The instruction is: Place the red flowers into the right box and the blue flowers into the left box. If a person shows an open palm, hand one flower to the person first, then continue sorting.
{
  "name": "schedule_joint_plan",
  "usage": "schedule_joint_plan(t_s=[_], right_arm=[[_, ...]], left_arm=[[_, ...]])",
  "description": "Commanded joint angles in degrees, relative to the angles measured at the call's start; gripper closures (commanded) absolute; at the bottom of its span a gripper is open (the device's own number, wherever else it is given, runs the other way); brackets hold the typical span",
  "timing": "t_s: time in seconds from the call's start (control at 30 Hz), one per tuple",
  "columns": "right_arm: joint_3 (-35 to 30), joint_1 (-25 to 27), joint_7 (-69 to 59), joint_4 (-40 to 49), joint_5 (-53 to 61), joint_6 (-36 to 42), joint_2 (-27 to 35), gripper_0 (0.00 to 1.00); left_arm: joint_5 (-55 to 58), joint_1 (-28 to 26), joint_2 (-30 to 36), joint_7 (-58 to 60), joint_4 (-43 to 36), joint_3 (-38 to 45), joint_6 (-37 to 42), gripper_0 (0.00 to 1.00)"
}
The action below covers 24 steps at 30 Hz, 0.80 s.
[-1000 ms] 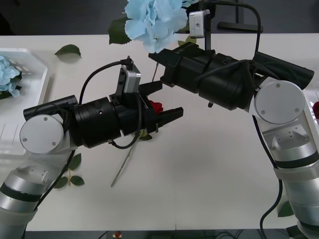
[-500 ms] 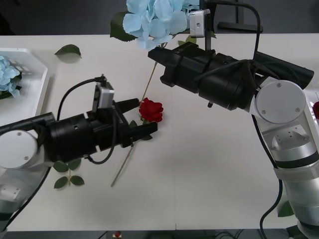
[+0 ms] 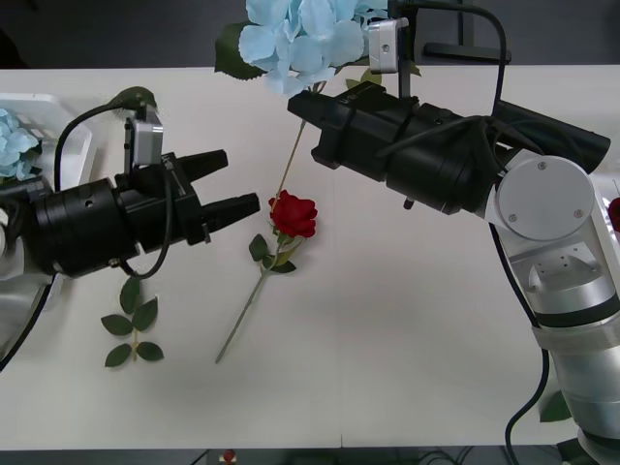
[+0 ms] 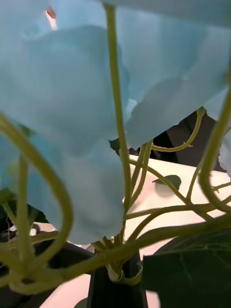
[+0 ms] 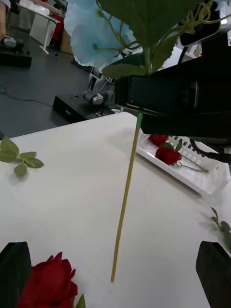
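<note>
1 pale sky-blue hydrangea head (image 3: 305,37) on its long green stem is raised over the white table (image 3: 407,320), clamped in the right gripper (image 3: 302,105). The left gripper (image 3: 232,184), fingers apart, hovers beside a deep-red rose (image 3: 294,215) lying on the table. Another hydrangea (image 3: 15,145) rests in the white ribbed left box (image 3: 58,131).

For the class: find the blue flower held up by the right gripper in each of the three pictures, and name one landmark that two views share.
Front view: blue flower at top centre, above the right gripper.
Right wrist view: petals and stems close up.
Left wrist view: bloom at top, stem hanging above the table.
Shared landmark: the red rose lying on the table.
</note>
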<state>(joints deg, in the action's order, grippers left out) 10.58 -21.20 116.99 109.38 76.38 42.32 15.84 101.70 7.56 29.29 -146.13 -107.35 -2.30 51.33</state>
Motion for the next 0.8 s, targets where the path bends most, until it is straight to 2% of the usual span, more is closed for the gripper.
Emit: schedule_joint_plan(t_s=[0.03, 0.57, 0.6, 0.63, 0.7, 0.73, 0.8], right_arm=[[-0.47, -1.39, 0.78, 1.27, 0.17, -0.57, -0.72, 1.00], [-0.47, -1.39, 0.52, 1.27, 0.17, -0.75, -0.72, 1.00], [-0.47, -1.39, 0.52, 1.27, 0.17, -0.75, -0.72, 1.00], [-0.38, -1.39, 0.52, 1.27, 0.17, -0.75, -0.72, 1.00], [-0.47, -1.39, 0.43, 1.18, 0.17, -0.75, -0.72, 1.00], [-0.47, -1.39, 0.43, 1.27, 0.17, -0.84, -0.81, 1.00], [-0.47, -1.39, 0.43, 1.27, 0.17, -0.84, -0.81, 1.00]], left_arm=[[-2.03, 3.25, -2.04, -2.14, 0.73, -0.95, 0.00, 0.00], [-13.63, 8.97, -9.16, -2.14, 6.01, -7.01, -0.18, 0.00], [-14.42, 9.14, -9.51, -2.14, 6.10, -7.10, -0.18, 0.02], [-15.04, 9.14, -9.95, -2.06, 6.10, -7.28, -0.18, 0.21], [-15.83, 9.14, -10.39, -1.79, 6.10, -7.72, -0.53, 0.84], [-15.92, 9.14, -10.39, -1.70, 6.10, -7.80, -0.53, 0.98], [-15.83, 9.14, -10.48, -1.44, 6.10, -8.24, -0.79, 1.00]])
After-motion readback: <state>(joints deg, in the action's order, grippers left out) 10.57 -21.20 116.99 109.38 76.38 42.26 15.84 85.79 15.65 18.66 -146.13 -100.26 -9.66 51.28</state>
